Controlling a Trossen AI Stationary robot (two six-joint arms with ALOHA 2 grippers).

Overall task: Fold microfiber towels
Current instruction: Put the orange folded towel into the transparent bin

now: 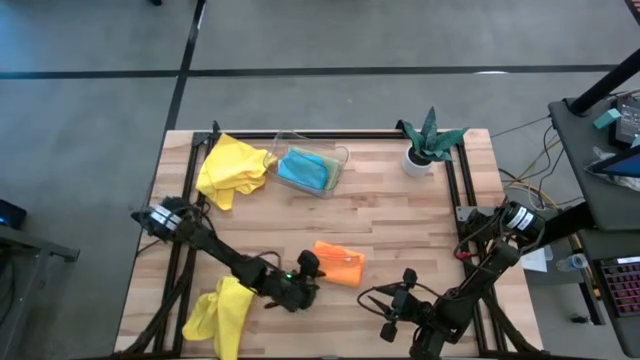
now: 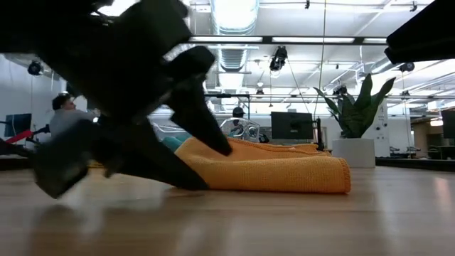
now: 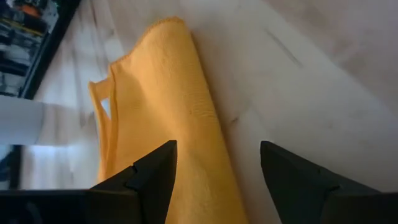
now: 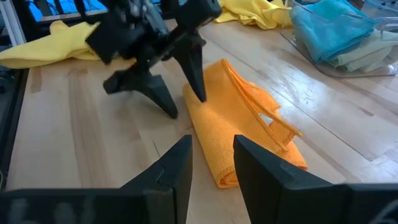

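Observation:
A folded orange towel [image 1: 340,263] lies flat on the wooden table near its front middle. My left gripper [image 1: 308,268] stands open at the towel's left end, slanting down. One finger is over the cloth and the other over bare wood. My right gripper [image 1: 392,315] waits mostly shut and empty, to the right of the towel and nearer the front edge. A crumpled yellow towel [image 1: 232,168] lies at the back left. A second yellow one [image 1: 222,315] lies at the front left. A turquoise towel [image 1: 306,170] rests on a sage green one [image 4: 367,53] in the clear tray. My left gripper comes slanting down from the table's left, jaws apart. One fingertip [image 4: 198,87] is at the left end [image 4: 205,106] of the orange towel; the other [image 4: 165,102] is beside the towel, over bare table. Whether either fingertip touches the cloth, I cannot tell.
The clear tray [image 1: 340,155] stands at the back middle. A small plant in a white pot [image 1: 420,155] stands at the back right. Bare wood lies between the orange towel and the tray.

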